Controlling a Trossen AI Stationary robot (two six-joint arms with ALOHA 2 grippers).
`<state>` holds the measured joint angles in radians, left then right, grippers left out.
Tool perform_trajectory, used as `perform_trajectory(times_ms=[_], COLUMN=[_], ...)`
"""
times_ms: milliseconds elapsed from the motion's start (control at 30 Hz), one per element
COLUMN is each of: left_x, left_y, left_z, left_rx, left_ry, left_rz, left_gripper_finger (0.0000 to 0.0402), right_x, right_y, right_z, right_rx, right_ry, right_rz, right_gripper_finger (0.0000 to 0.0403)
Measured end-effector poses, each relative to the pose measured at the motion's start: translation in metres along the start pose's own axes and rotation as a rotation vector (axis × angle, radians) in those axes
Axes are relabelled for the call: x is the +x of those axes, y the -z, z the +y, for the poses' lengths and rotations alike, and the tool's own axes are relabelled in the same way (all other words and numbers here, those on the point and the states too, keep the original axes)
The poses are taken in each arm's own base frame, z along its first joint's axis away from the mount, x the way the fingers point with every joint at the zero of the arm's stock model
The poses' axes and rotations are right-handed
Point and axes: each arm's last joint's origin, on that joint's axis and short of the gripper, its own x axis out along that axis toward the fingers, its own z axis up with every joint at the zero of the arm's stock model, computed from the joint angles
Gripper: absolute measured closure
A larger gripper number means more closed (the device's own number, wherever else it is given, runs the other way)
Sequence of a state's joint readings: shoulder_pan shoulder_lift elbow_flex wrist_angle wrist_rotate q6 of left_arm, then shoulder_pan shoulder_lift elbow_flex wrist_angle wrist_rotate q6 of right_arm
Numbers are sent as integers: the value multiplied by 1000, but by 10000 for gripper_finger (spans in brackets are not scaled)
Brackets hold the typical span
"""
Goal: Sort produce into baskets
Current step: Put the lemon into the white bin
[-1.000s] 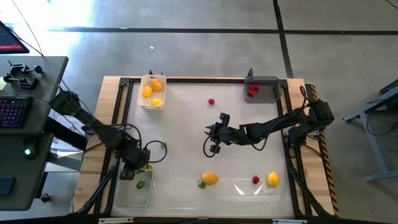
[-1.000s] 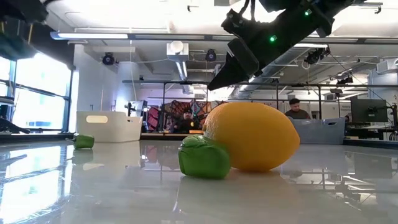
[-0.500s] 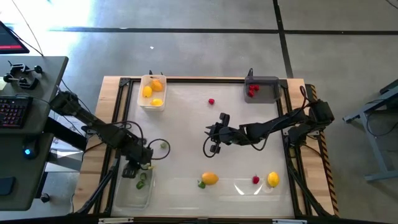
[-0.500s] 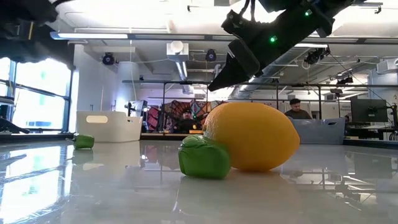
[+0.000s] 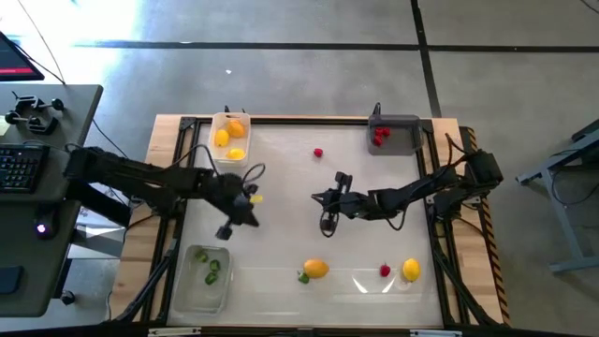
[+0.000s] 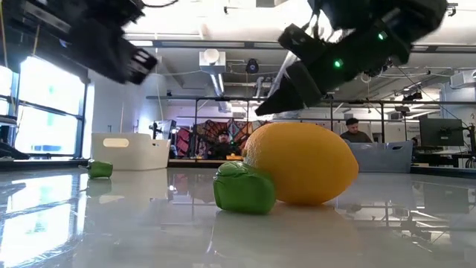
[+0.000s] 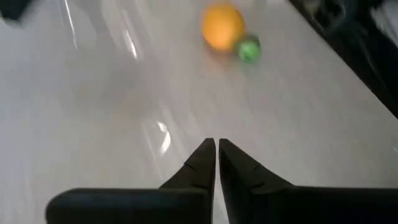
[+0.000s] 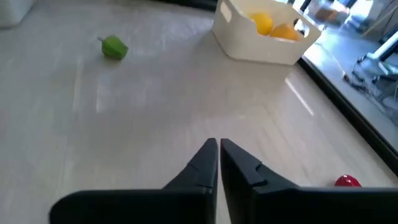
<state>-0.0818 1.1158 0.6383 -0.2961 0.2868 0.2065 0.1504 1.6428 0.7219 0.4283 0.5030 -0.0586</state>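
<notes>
The left gripper (image 5: 245, 199) was held over the worktop's left half, fingers pressed together on nothing. The right gripper (image 5: 325, 200) was poised near the worktop's middle, fingers likewise closed and empty. Yellow and orange pieces were seen in the white tray (image 5: 230, 152) at the far left corner, red berries in the dark grey tray (image 5: 396, 134) at the far right corner, and green pieces in the clear tray (image 5: 199, 281) at the near left corner. An orange fruit (image 5: 316, 269) touching a green piece (image 5: 303, 277), a red berry (image 5: 385, 271) and a lemon (image 5: 411, 270) were left along the near edge; another berry (image 5: 318, 153) lay near the far edge.

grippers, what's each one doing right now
Left tool: shut, empty, above the table.
Right tool: shut, empty, over mid-table.
</notes>
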Motion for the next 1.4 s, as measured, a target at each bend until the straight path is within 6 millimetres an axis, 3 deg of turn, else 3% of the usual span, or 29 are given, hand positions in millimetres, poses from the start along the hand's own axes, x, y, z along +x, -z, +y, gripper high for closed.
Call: perform_trajectory(times_ms=[200, 533, 900, 1167, 1400], left_x=[5, 19, 36, 46, 46], left_y=[3, 28, 42, 49, 46], left_z=[27, 50, 57, 60, 61], left_rx=[52, 65, 64, 75, 137], left_ry=[-60, -197, -223, -230, -258], left_rz=[-271, -512, -537, -488, -524], left_gripper_finger=[395, 401, 401, 401, 401], right_x=[1, -1, -8, -39, -82], right_y=[13, 16, 11, 3, -17], right_z=[-9, -5, -4, 6, 27], right_rx=[13, -29, 107, 108, 284], right_ry=[37, 23, -77, -148, -168], right_rz=[-11, 18, 25, 75, 432], right_gripper_finger=[395, 402, 402, 392, 306])
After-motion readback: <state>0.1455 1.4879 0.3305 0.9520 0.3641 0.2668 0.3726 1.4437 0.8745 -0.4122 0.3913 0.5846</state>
